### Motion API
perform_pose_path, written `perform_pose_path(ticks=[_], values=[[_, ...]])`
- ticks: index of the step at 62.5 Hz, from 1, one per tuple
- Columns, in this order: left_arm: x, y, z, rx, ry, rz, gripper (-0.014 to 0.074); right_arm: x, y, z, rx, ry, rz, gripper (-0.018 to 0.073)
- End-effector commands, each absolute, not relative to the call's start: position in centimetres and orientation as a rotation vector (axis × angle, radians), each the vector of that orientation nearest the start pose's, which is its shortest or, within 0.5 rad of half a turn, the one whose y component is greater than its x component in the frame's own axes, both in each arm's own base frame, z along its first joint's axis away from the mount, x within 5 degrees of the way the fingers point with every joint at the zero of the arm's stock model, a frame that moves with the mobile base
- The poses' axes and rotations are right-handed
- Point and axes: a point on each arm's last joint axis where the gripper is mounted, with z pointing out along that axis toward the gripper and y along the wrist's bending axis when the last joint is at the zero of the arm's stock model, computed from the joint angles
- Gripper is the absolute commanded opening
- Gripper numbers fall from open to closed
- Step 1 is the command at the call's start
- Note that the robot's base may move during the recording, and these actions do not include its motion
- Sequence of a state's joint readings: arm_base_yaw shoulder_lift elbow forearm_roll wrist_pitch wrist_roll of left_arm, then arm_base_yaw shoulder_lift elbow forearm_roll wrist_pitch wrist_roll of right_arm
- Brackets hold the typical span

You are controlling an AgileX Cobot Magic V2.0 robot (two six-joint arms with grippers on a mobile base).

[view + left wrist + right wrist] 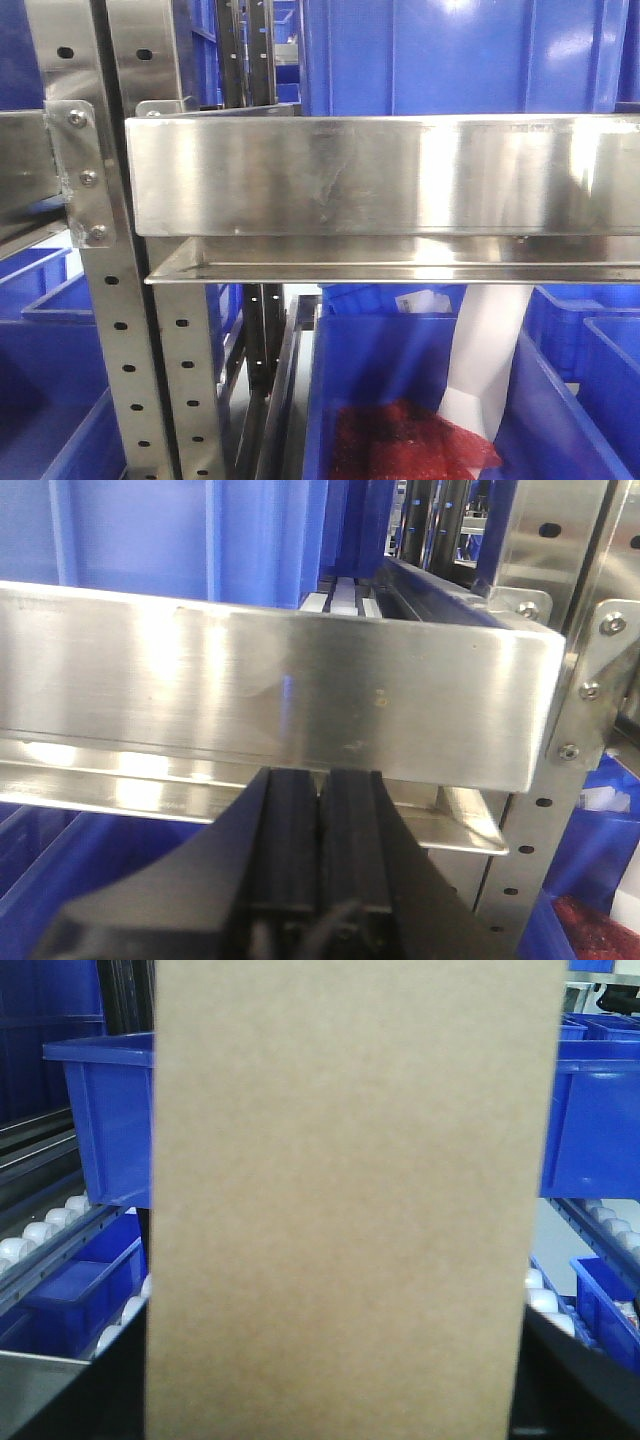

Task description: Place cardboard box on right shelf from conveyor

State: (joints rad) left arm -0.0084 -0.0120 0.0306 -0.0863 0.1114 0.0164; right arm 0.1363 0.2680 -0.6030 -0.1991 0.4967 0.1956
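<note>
The cardboard box (350,1200), plain tan, fills the middle of the right wrist view. My right gripper (335,1405) is shut on it, its dark fingers (95,1405) showing at both lower edges of the box. The right shelf (380,175), shiny stainless steel with a tall front lip, spans the front view, bolted to a grey perforated upright (100,300). Neither arm nor the box shows in that view. My left gripper (322,825) is shut on nothing, just below the steel lip (280,695) of a shelf that ends at an upright on its right. The conveyor is out of view.
Blue plastic bins (450,50) stand on and behind the shelf, and more blue bins (400,400) sit below, one holding something red (410,440). Behind the box, blue bins (100,1110) rest on white roller tracks (40,1230). A bolted bracket (80,175) joins shelf and upright.
</note>
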Motion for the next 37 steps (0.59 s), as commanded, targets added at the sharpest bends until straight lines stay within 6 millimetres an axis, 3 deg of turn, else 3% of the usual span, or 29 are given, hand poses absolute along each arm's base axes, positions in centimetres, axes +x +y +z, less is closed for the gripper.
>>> perform_pose_path(ticks=[1, 17, 29, 37], values=[[5.6, -0.1, 20.3, -0.050, 1.516, -0.075, -0.0119, 4.8, -0.1, 37.0, -0.047, 1.512, 0.030, 0.0361], [5.6, -0.1, 20.3, -0.050, 1.516, -0.075, -0.0119, 5.1, 0.0, 37.7, -0.143, 1.486, -0.068, 0.0361], [5.6, -0.1, 20.3, -0.050, 1.516, -0.075, -0.0119, 6.1, 0.1, 40.3, -0.322, 1.450, -0.266, 0.0361], [5.6, -0.1, 20.3, -0.050, 1.516, -0.075, -0.0119, 8.0, 0.4, 42.1, -0.435, 1.449, -0.381, 0.0361]])
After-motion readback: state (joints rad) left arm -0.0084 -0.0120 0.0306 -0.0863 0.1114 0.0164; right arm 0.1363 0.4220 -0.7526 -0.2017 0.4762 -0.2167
